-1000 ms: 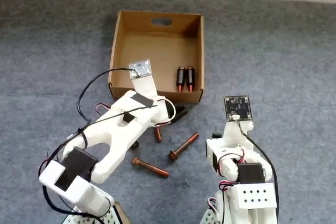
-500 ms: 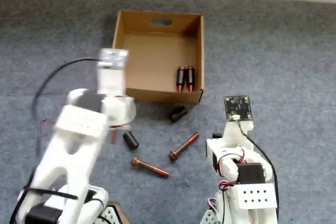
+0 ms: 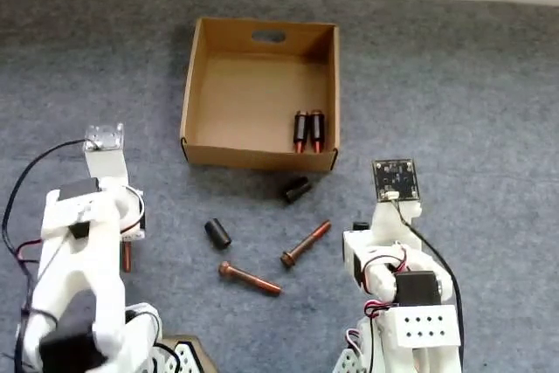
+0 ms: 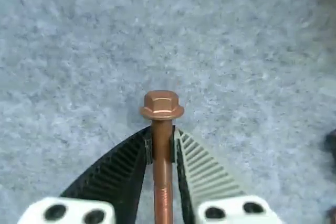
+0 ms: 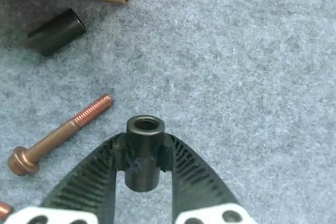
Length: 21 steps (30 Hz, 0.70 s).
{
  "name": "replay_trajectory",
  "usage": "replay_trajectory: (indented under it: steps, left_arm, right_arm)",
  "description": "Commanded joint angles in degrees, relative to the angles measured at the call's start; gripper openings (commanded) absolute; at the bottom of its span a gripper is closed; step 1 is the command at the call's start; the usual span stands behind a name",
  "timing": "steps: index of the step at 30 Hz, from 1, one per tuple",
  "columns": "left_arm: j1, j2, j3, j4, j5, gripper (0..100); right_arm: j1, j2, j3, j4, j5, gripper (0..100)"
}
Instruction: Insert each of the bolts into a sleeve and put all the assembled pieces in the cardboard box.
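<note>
Left hand (image 4: 161,139) clamped on one bolt (image 4: 161,109), at left of bench (image 3: 454,85), apart from cardboard box (image 3: 199,76). Right hand (image 5: 143,148) clamped on one sleeve (image 5: 142,174). Loose mid-bench: two bolts (image 3: 249,278), two sleeves (image 3: 217,233). In box: two assembled pieces (image 3: 300,131), side by side.

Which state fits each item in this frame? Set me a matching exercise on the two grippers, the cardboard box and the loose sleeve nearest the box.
Column one:
1. left gripper
2. right gripper
3. cardboard box
4. loose sleeve nearest the box

Column two:
A. lies on the carpet by the box's front wall
B. shut on a black sleeve
C. contains two assembled pieces
D. shut on a copper bolt

Pairs: 1-D, 2-B, 3-C, 4-A.
</note>
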Motion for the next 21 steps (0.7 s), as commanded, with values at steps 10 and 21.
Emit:
replay_trajectory:
  steps: [10,21]
  left_arm:
    - [-4.09,11.21,-10.95,-0.62,-0.53,16]
    - [-2.59,11.82,-10.86,-1.05,-0.53,16]
  right_arm:
    - [-0.48,-0.84,-0.13,-0.31,-0.18,0.5]
    - [-0.48,-0.84,-0.13,-0.31,-0.35,0.5]
